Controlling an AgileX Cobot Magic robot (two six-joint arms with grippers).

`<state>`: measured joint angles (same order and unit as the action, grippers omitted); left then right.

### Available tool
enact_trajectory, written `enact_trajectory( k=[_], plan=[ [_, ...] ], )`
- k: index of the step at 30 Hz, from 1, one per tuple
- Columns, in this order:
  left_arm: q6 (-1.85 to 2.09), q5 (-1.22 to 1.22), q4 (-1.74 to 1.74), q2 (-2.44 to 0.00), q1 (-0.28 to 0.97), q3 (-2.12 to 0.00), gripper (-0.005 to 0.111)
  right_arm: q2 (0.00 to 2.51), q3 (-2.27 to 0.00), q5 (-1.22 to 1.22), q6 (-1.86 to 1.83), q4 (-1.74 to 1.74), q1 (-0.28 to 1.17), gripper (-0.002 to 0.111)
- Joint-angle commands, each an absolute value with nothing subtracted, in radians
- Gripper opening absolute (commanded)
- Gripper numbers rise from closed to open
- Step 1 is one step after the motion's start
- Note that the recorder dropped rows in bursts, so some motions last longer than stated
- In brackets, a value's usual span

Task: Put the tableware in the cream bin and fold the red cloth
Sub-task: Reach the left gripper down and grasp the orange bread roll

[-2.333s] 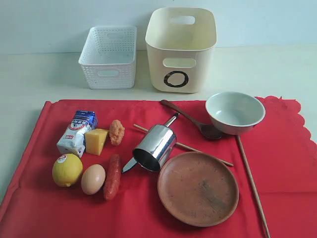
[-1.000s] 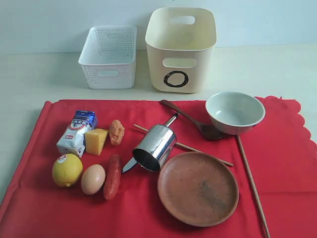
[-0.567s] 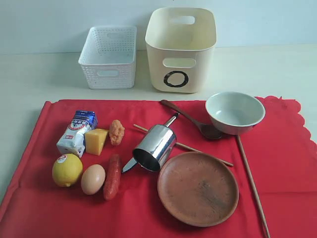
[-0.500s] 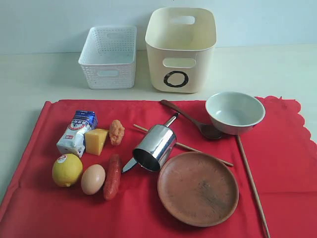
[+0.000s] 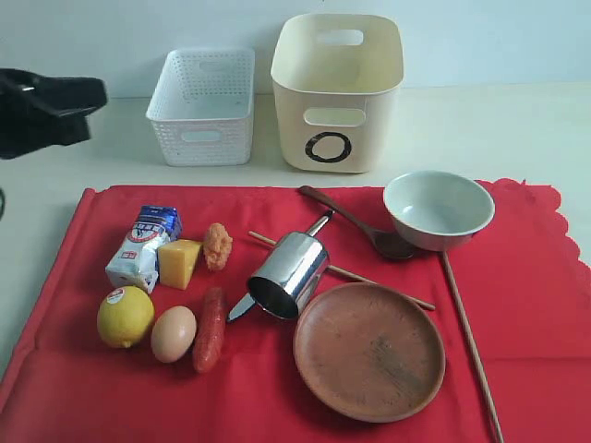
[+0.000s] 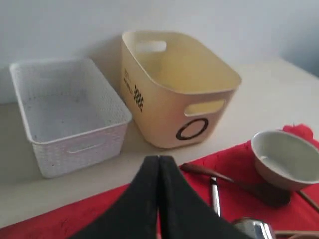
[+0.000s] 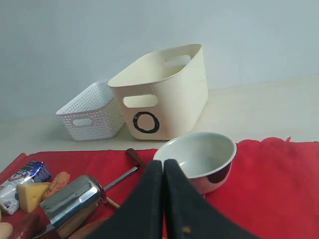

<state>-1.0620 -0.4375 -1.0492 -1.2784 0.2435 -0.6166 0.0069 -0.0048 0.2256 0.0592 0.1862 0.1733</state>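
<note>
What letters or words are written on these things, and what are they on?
"O": black mark on the front of the cream bin.
Small dark print on its side, left wrist view: too blurred to read.
Milk carton label: too small to read.
Sticker on the lemon: too small to read.

The steel cup (image 5: 291, 272) gleams; the brown plate (image 5: 369, 351) looks matt and rough, the spoon (image 5: 337, 209) wooden, the cream bin (image 5: 295, 129) smooth plastic, the cloth (image 5: 536, 305) fabric

The bin (image 5: 369, 103) stands right of the basket (image 5: 226, 143), behind the cloth (image 5: 536, 305) bearing the plate (image 5: 369, 351).
</note>
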Motion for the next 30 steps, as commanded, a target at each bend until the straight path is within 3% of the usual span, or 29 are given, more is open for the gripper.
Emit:
enact_trajectory(
  k=[1,3,7,15,18,20,23,27,30],
  plan=[
    [-1.411,-0.290,-1.514,-1.458,0.357,-0.821,0.000,0.000,0.000,0.224,0.053,0.185,0.173,0.000],
    [-1.649,-0.304,-1.744,-1.533,0.411,-0.886,0.000,0.000,0.000,0.224,0.053,0.185,0.173,0.000],
    [-1.624,-0.268,-1.744,-1.643,0.454,-0.927,0.000,0.000,0.000,0.224,0.053,0.185,0.173,0.000],
    [-1.450,0.303,-1.676,-1.706,0.461,-0.949,0.000,0.000,0.000,0.224,0.053,0.185,0.173,0.000],
    [-1.139,0.340,-1.232,-1.706,0.448,-0.987,0.000,0.000,0.000,0.224,0.053,0.185,0.173,0.000],
    [-0.682,0.395,-0.759,-1.706,0.451,-1.040,0.000,0.000,0.000,0.224,0.053,0.185,0.173,0.000],
    [0.015,0.693,-0.090,-1.713,0.456,-1.165,0.000,0.000,0.000,0.224,0.053,0.185,0.173,0.000],
    [0.350,0.746,0.265,-1.723,0.476,-1.198,0.000,0.000,0.000,0.224,0.053,0.185,0.173,0.000],
    [0.412,0.735,0.328,-1.737,0.500,-1.198,0.003,0.000,0.000,0.224,0.053,0.185,0.173,0.000]
  ],
)
